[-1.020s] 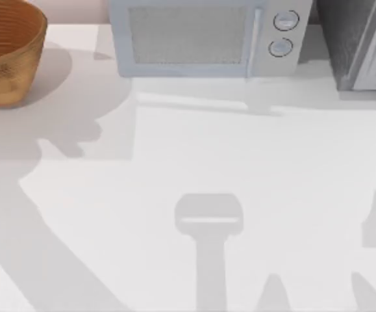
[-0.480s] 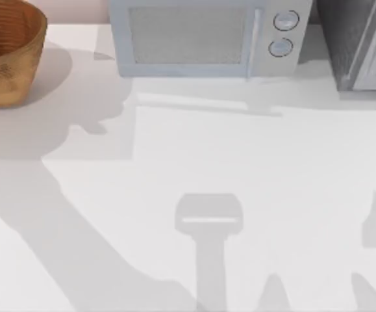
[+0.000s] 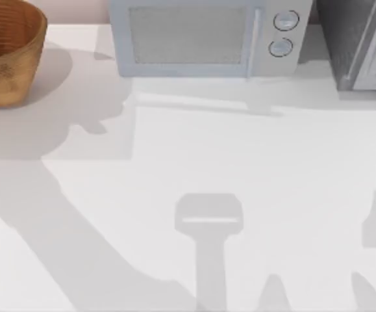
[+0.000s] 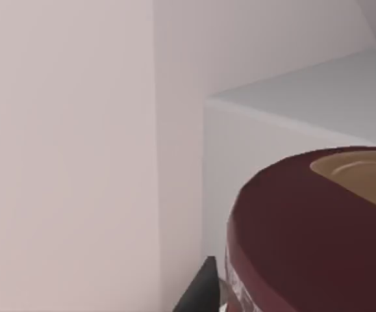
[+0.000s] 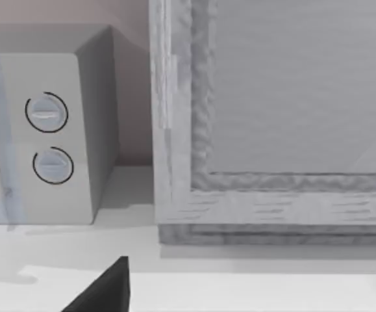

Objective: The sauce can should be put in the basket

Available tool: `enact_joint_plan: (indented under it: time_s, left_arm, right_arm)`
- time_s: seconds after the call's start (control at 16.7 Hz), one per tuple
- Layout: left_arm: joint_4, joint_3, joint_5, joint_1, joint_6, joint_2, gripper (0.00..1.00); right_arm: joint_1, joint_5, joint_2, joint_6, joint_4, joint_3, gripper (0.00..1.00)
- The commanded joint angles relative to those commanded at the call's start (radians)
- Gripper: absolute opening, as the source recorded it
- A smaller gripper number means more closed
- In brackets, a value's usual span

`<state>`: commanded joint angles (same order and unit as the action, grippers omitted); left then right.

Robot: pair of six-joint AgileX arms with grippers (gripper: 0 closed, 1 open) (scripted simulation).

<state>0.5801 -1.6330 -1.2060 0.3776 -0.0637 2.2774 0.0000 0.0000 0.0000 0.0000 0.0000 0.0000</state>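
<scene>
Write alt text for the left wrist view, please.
A dark maroon round can top with a tan centre looms close, a dark gripper finger beside it, with a pale grey-white box and pinkish wall behind.

We see a white table (image 3: 252, 169) crossed by grey shadows. A microwave (image 3: 204, 36) and a grey cabinet (image 3: 363, 42) stand along its far edge.

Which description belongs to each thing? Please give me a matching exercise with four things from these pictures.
Things:
1. basket
2. microwave
3. sauce can
4. grey textured box

Descriptions:
A. at the back, at the top view's right edge
B. dark maroon top with a tan centre, very near the left wrist camera
C. woven, tan-orange, at the top view's back left corner
D. two round knobs, at the middle back of the table

Pairs: 1-C, 2-D, 3-B, 4-A
</scene>
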Motion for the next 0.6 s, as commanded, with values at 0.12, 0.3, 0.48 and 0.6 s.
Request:
enact_joint_plan:
  time_s: [0.12, 0.3, 0.48, 0.6]
  left_arm:
    - [0.000, 0.000, 0.000, 0.000, 0.000, 0.000, 0.83]
    - [0.000, 0.000, 0.000, 0.000, 0.000, 0.000, 1.00]
    - [0.000, 0.000, 0.000, 0.000, 0.000, 0.000, 1.00]
    - [0.000, 0.000, 0.000, 0.000, 0.000, 0.000, 1.00]
  right_arm:
    - [0.000, 0.000, 0.000, 0.000, 0.000, 0.000, 1.00]
    - [0.000, 0.000, 0.000, 0.000, 0.000, 0.000, 1.00]
    - [0.000, 0.000, 0.000, 0.000, 0.000, 0.000, 1.00]
    - [0.000, 0.000, 0.000, 0.000, 0.000, 0.000, 1.00]
